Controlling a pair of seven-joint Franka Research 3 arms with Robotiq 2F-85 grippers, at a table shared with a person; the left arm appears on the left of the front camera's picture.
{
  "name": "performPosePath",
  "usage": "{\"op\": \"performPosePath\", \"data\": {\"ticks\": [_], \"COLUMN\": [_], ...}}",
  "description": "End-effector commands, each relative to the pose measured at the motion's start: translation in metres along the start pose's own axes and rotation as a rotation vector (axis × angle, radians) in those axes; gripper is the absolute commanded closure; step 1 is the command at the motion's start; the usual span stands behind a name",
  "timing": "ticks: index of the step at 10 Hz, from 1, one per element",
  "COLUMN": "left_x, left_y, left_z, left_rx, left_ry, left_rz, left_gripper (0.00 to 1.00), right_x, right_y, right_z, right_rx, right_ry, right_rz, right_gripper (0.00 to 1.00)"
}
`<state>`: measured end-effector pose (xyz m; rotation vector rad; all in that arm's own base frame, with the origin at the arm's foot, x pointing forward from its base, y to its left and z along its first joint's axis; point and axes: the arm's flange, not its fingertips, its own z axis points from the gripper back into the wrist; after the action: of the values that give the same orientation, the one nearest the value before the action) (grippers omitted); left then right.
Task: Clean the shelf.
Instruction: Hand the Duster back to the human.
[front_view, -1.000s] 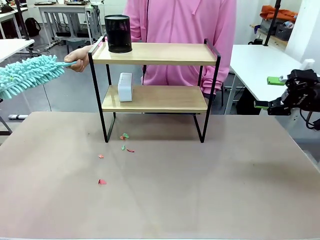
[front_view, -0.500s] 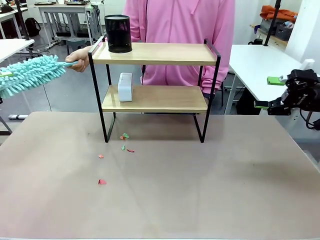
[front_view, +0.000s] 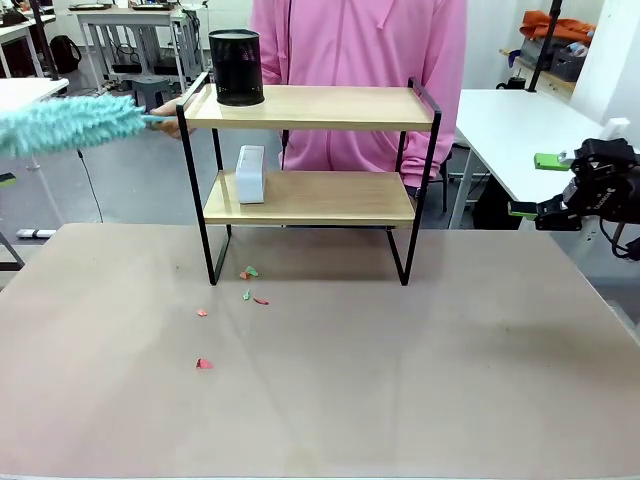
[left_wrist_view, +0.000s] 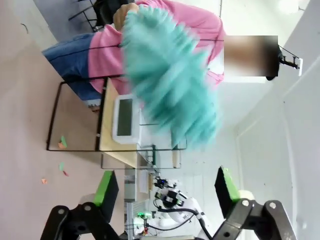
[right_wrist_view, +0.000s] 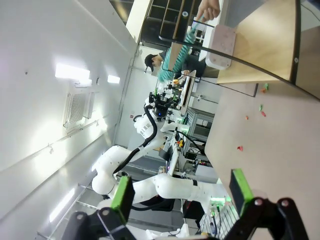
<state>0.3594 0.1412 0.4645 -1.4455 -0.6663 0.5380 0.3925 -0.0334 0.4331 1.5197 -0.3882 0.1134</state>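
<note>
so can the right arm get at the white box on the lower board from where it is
Probably yes. The right gripper hangs open off the shelf's right end, and the lower board between it and the white box is bare. The black end frame could get in the way; coming in from the front avoids it.

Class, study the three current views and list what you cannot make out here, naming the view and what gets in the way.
- Duster: left wrist view, motion blur hides its strands and handle.
- Person's hand: front view, mostly behind the shelf frame.
- Scraps on the table: front view, too small to identify.
- Black cup contents: front view, hidden by its wall.
- White box: front view, too small to read.
</note>
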Motion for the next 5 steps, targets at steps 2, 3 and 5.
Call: {"op": "performPosePath", "data": {"ticks": [2,3,5], "left_x": [-0.047,-0.066,-0.106], "left_y": [0.0,0.013,0.042], "left_z": [-0.039,-0.072,-0.126], "left_rx": [-0.116,-0.106,0.006], "left_ry": [0.106,0.196,0.39], "left_rz": [0.065,0.115,0.142], "left_gripper": [0.0,0.0,0.0], "right_x": [0.002,0.002,0.002], "right_y": [0.004,0.004,0.004], "right_z": [0.003,0.003,0.003], "right_rx": [0.001,0.001,0.001], "right_ry": [0.018,0.018,0.018], "right_rz": [-0.005,-0.005,-0.005], "right_gripper": [0.0,0.0,0.0]}}
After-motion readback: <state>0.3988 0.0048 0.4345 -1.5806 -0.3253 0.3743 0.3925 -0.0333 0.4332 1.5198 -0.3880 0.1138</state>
